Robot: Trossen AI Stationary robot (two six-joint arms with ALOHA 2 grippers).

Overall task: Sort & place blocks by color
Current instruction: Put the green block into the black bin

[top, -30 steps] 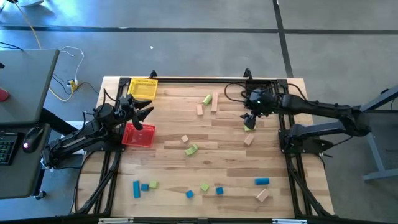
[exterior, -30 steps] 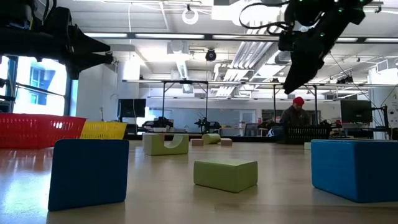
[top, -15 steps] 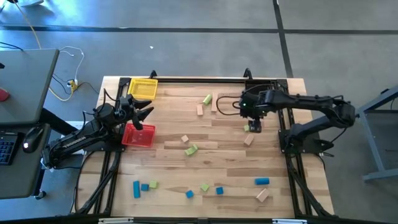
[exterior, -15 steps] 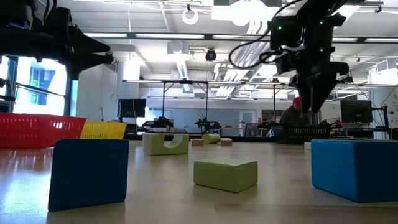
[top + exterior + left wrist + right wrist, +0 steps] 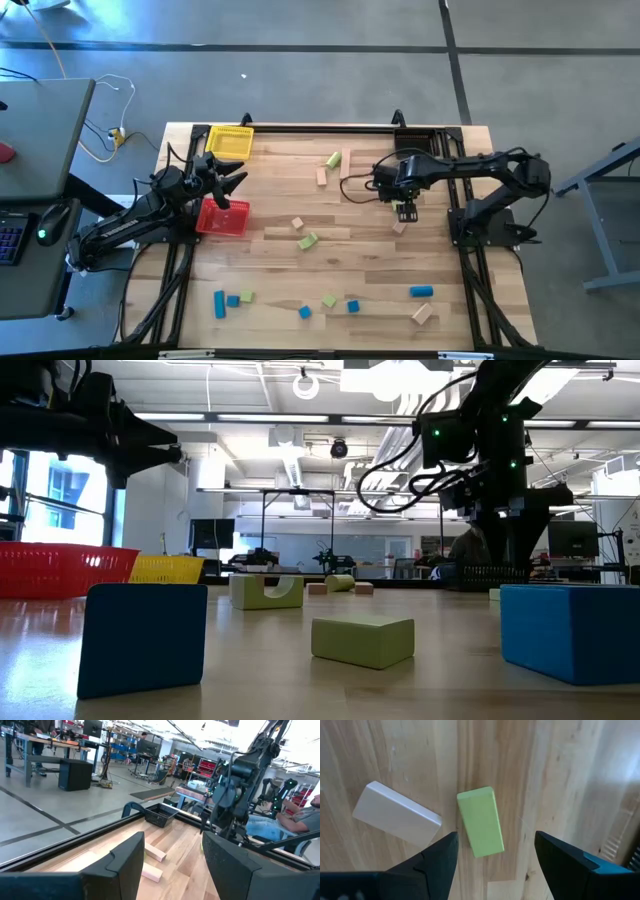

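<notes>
My right gripper point(image 5: 496, 842) is open and points straight down over a light green block point(image 5: 481, 828) that lies flat on the table. Its fingers stand on either side of the block, apart from it. In the high view the right gripper point(image 5: 405, 207) hides this block. A tan block point(image 5: 397, 820) lies beside the green one and also shows in the high view point(image 5: 399, 227). My left gripper point(image 5: 228, 188) is open and empty above the red bin point(image 5: 222, 218). Other blue, green and tan blocks lie scattered on the table.
A yellow bin point(image 5: 230, 141) stands at the far left corner and a black bin point(image 5: 162, 815) at the far edge. Green point(image 5: 333, 159) and tan point(image 5: 322, 176) blocks lie at the far middle. Several blocks lie near the front edge, among them a blue one point(image 5: 421, 291).
My right arm has folded in toward its base. Its gripper has tipped from a slant to pointing straight down and has come down over the green block. The block has stayed where it was on the table.
</notes>
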